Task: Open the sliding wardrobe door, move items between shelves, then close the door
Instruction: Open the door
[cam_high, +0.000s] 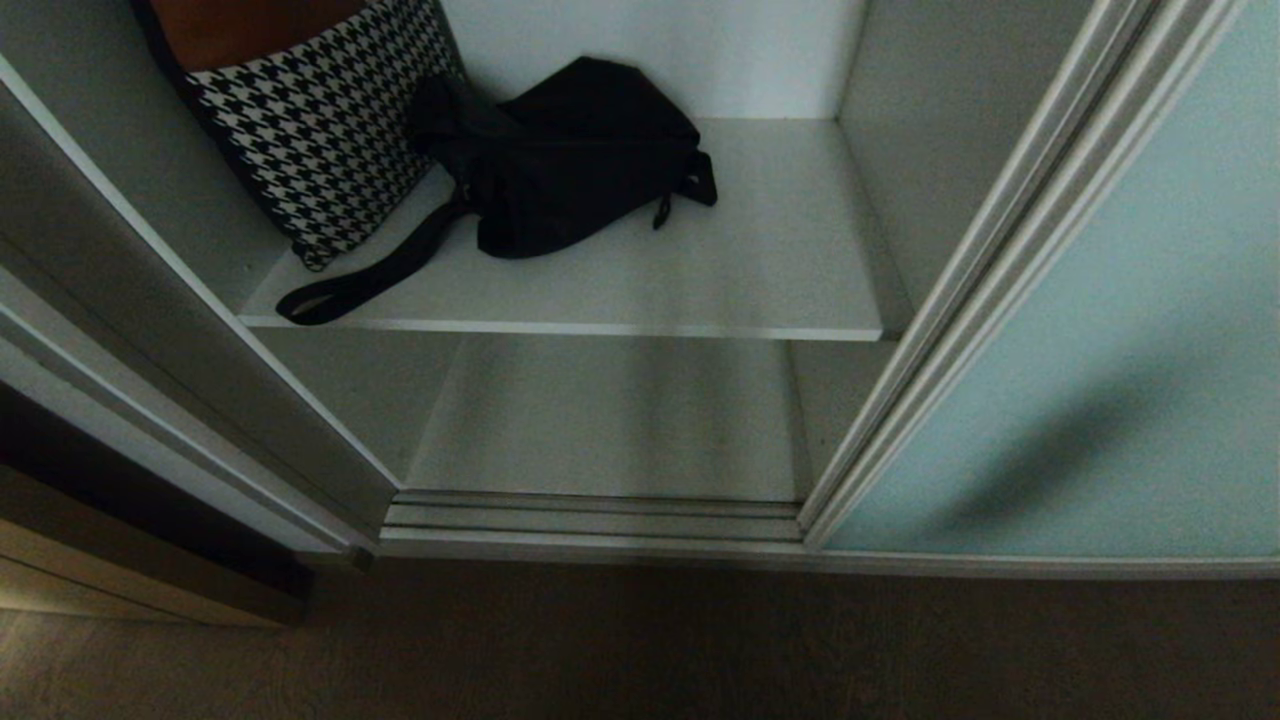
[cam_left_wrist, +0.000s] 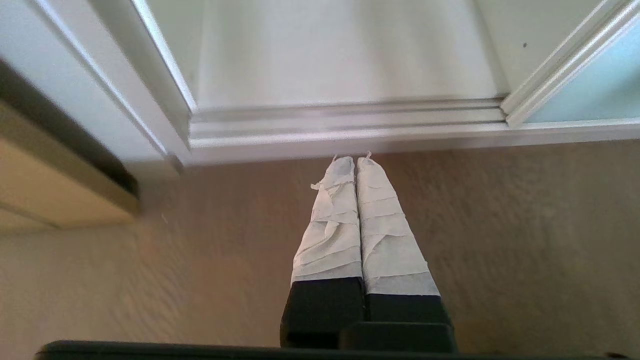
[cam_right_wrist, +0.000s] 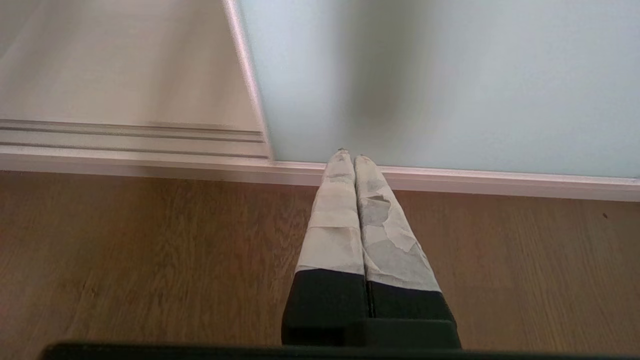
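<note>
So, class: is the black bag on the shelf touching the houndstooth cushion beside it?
Touching. The head view shows the black bag pressed against the houndstooth cushion on the shelf, with no gap between them.

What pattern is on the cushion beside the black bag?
Black-and-white houndstooth on the cushion, left of the black bag; clearest in the head view.

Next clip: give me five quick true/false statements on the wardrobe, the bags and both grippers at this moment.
1. The sliding door is slid aside, leaving the bay open. True.
2. A black bag lies on the shelf. True.
3. The left gripper holds the bag's strap. False: it is shut on nothing, over the floor.
4. The right gripper is wide open. False: its fingers are together.
5. The houndstooth bag lies on the floor. False: it leans in the shelf's left corner.
</note>
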